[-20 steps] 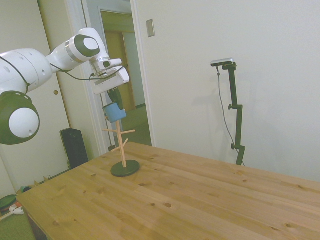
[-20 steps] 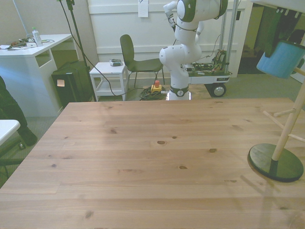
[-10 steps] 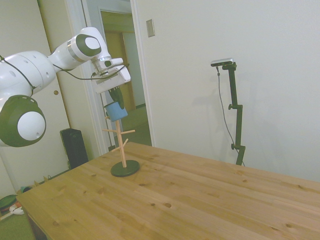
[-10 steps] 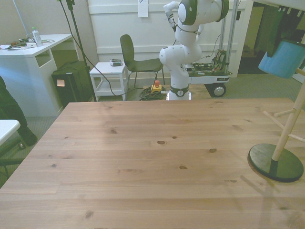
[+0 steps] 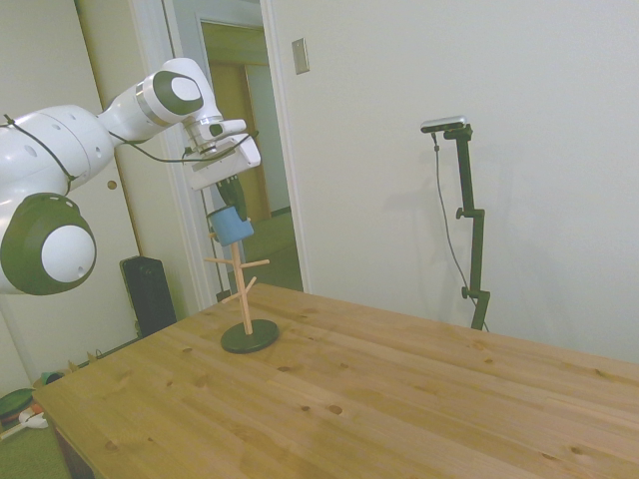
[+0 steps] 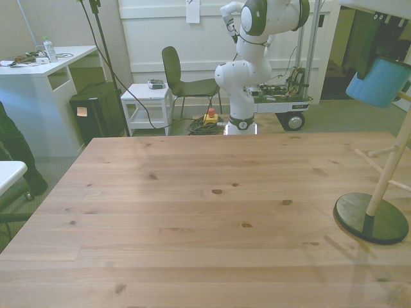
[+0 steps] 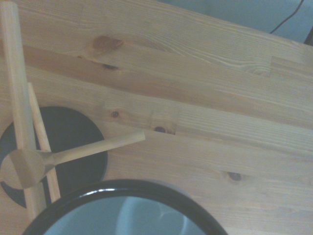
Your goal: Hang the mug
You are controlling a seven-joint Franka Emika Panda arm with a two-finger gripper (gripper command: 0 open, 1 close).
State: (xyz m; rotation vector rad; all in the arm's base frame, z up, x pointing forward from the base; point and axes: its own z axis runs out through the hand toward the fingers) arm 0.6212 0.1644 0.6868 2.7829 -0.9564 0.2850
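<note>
A: One mug (image 5: 232,226), where? Fingers?
B: Held above the wooden rack (image 5: 245,289) on the bench (image 5: 379,399); fingers closed on the mug.
A: Handling?
B: Likely light, rigid, slick enamel; hold the rim firmly.

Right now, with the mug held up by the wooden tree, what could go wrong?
1. The mug hangs beside the top of the peg stand, not on a peg; released now, it would likely drop to the table.
2. The stand is thin on a small dark base; a sideways nudge from the mug could tip it.
</note>
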